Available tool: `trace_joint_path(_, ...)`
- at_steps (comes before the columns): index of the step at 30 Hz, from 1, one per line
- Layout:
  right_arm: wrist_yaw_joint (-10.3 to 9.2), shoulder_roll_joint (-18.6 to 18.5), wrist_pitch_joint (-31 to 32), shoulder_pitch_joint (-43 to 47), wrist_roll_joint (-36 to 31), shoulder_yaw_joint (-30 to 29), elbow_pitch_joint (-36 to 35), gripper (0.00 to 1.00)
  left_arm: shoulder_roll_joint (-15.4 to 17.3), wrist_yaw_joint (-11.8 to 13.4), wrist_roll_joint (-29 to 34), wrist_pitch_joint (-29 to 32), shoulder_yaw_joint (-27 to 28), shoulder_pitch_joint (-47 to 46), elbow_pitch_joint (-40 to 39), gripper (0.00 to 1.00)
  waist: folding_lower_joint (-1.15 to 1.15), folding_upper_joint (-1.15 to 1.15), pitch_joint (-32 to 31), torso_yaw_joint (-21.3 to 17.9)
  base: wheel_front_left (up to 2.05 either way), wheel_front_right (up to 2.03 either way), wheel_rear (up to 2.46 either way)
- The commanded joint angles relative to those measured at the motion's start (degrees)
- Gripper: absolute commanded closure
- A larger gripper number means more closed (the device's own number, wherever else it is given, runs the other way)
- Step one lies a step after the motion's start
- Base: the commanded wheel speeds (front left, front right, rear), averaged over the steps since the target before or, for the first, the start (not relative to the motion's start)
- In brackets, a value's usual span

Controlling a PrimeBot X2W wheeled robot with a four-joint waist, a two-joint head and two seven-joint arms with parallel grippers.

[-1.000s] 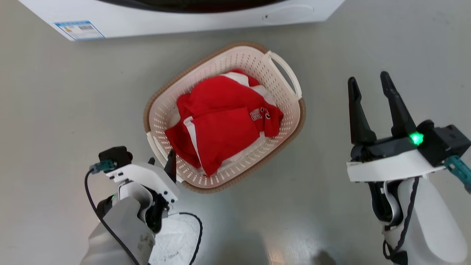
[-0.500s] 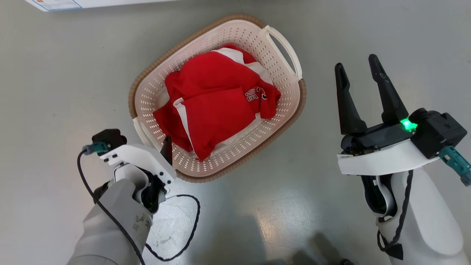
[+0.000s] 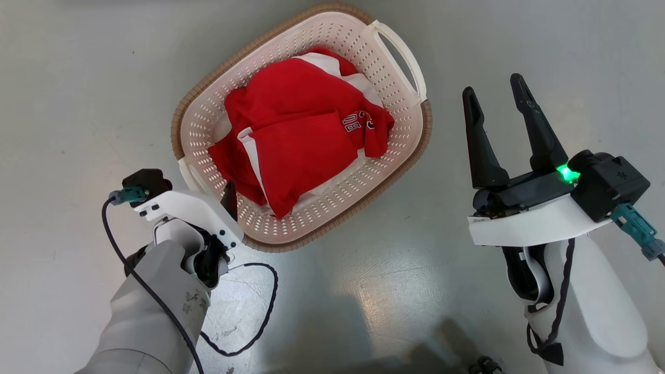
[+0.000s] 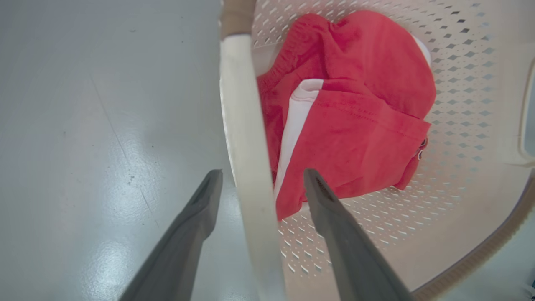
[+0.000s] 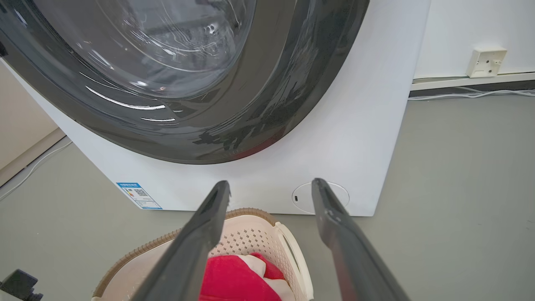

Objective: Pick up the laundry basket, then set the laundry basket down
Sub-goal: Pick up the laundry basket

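Left gripper (image 4: 262, 172): fingers spread, straddling the near white loop handle (image 4: 246, 138) with a gap on each side, no squeeze visible. In the head view one finger is hidden under the wrist housing.

Cream-white perforated plastic laundry basket (image 3: 400, 135), rounded rectangle, brown woven-look rim, sits over the grey floor (image 3: 78, 104). It rests there. Crumpled red-and-white garment (image 3: 296, 130) inside, lettering folded and unreadable.

Right gripper (image 3: 492, 85): spread, empty, beside the basket's right side, apart from it.

White front-loading washing machine (image 5: 334, 125) beyond, top cut off.
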Motion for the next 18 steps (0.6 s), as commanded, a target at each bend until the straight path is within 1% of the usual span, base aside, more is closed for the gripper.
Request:
trace_joint_path(1,0.4,0.5,-0.5,0.3,0.6,1.2,-1.0,0.0,1.4,0.5,-0.1,-0.2,0.7,-0.1,-0.1,0.0,0.0,0.0,0.2,0.0,0.0,0.0,0.0)
trace_joint_path(3,0.4,0.5,-0.5,0.2,0.7,1.3,-0.9,0.0,1.4,0.7,0.0,-0.1,0.6,-0.2,-0.1,0.0,0.0,0.0,0.3,0.1,0.0,0.0,0.0)
trace_joint_path(4,0.4,0.5,-0.5,0.2,0.7,1.4,-0.8,0.0,1.5,1.0,0.1,-0.1,0.5,-0.3,-0.1,0.2,0.0,0.0,0.3,0.1,0.0,0.0,0.0)
trace_joint_path(5,0.4,0.5,-0.5,0.1,0.8,1.4,-0.7,0.0,1.5,1.2,0.2,-0.1,0.4,-0.3,-0.1,0.53,0.0,0.0,0.3,0.0,0.0,0.0,0.0)
trace_joint_path(6,0.4,0.5,-0.5,0.1,0.8,1.4,-0.7,0.0,1.5,1.2,0.2,-0.1,0.4,-0.3,-0.1,0.53,0.0,0.0,0.3,0.0,0.0,0.0,0.0)
trace_joint_path(7,0.4,0.5,-0.5,0.0,0.8,1.5,-0.6,0.0,1.7,1.3,0.3,-0.1,0.3,-0.3,-0.1,0.65,0.0,0.0,0.3,0.0,0.0,0.0,0.0)
trace_joint_path(8,0.4,0.6,-0.5,-0.1,0.8,1.6,-0.5,0.0,1.9,1.4,0.7,-0.1,-0.1,-0.4,0.0,1.0,0.0,0.0,0.2,-0.1,0.0,0.0,0.0)
trace_joint_path(14,0.4,0.8,-0.5,-0.1,1.5,1.9,0.2,0.0,2.9,1.8,1.7,0.5,-1.3,0.1,0.0,1.0,0.0,0.0,-0.7,-0.5,0.0,0.0,0.0)
trace_joint_path(18,0.4,0.9,-0.5,0.1,1.7,2.0,0.5,0.0,3.5,2.2,3.8,0.9,-3.5,0.2,0.0,1.0,0.0,0.0,-1.4,-0.6,0.0,0.0,0.0)
